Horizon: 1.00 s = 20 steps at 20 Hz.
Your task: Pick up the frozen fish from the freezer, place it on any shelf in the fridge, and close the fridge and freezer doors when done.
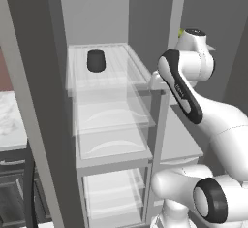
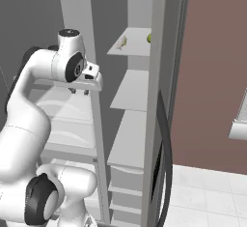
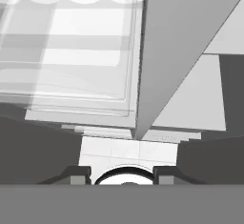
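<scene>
**Gripper at the divider, fish up on the freezer shelf**

The gripper (image 2: 79, 91) hangs at the front edge of the post between fridge (image 1: 109, 125) and freezer (image 2: 130, 124), its jaws seemingly part open with nothing between them. The frozen fish (image 2: 121, 42) lies on the freezer's top shelf, well apart. Both compartments stand open in front.

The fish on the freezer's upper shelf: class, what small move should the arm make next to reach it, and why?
Probably swing the end effector across the divider towards the freezer and raise it. It hangs over the fridge side holding nothing, pointing down, while the fish lies on a higher freezer shelf.
</scene>
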Available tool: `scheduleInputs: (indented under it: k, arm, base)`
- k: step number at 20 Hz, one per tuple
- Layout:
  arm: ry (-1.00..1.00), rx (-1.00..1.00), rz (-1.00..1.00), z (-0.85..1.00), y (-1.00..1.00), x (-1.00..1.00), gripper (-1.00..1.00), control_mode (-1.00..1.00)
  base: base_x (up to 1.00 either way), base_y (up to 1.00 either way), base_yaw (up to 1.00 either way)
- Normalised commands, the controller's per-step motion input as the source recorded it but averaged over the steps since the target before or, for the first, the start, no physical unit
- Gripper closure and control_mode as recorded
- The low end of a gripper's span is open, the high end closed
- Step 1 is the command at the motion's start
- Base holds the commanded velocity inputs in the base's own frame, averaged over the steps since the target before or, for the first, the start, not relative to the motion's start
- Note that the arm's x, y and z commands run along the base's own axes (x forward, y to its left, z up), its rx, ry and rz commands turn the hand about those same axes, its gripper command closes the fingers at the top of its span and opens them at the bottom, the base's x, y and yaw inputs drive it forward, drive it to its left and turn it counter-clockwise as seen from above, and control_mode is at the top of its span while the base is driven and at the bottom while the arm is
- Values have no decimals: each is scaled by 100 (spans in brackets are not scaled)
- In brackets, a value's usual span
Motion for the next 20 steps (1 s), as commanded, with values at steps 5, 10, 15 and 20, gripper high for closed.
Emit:
scheduleInputs:
  k: [5,10,15,20]
  arm:
    - [0,0,0,-1,1,-28,-100,-100]
    - [-12,-12,0,-9,17,-52,-100,-100]
    - [-7,-16,0,-26,17,-34,-100,-100]
    - [0,-9,0,-23,13,-12,-100,-100]
  base:
    - [0,0,0]
    - [0,0,0]
    - [0,0,0]
    - [0,0,0]
